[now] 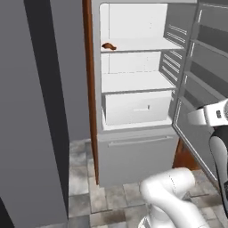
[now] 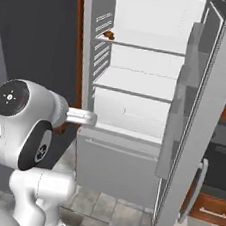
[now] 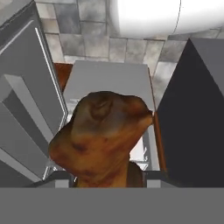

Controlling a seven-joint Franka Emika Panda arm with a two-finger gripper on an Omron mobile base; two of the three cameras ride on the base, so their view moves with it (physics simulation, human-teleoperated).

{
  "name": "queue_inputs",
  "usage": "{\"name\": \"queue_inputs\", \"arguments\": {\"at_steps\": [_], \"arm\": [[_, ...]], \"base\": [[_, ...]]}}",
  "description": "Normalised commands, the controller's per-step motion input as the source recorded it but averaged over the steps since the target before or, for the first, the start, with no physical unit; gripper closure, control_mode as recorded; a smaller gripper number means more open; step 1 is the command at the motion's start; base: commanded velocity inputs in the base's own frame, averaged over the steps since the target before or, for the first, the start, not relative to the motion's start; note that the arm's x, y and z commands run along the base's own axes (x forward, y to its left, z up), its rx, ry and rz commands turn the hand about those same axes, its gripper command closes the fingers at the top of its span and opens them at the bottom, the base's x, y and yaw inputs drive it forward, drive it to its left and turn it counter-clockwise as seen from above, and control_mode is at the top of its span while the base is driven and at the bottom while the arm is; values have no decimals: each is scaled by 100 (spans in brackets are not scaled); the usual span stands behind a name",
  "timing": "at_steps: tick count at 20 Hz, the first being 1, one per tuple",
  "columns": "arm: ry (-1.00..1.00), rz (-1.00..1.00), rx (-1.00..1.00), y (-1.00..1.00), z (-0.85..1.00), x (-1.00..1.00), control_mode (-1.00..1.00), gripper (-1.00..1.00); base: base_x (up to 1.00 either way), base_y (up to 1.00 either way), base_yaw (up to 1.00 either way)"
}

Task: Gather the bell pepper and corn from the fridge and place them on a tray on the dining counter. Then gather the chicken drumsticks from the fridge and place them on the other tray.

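Grey stone floor tiles (image 1: 84, 178) run under the fridge (image 1: 133, 160), whose door (image 2: 204, 122) stands swung wide at my 3 o'clock in the right base view. White shelves (image 1: 133, 82) and a closed drawer (image 1: 138, 107) show inside. On the upper shelf, at about 12 o'clock in the left base view, I see one chicken drumstick (image 1: 108, 46) lying near the left wall; from the right base camera it sits at 11 o'clock (image 2: 108, 35). Through the hand camera I see a second drumstick (image 3: 103, 135) close up, centre frame, rising from 6 o'clock where the pincer (image 3: 105, 179) meets it. I read the pincer as part closed around this drumstick, its jaws on either side of the meat's lower end. Behind the meat, the hand view looks down on the fridge's lower drawer front and the floor tiles
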Motion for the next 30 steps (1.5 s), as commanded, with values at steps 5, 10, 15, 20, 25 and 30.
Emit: {"name": "queue_inputs", "arguments": {"at_steps": [5,10,15,20,25,30], "arm": [[0,0,0,0,0,0,100,100],[0,0,0,0,0,0,100,100],[0,0,0,0,0,0,100,100],[0,0,0,0,0,0,100,100],[0,0,0,0,0,0,100,100],[0,0,0,0,0,0,100,100]], "base": [[-100,0,-50],[-100,0,-52],[-100,0,-46],[-100,1,-38],[-100,0,-41],[-95,-20,-49]]}}
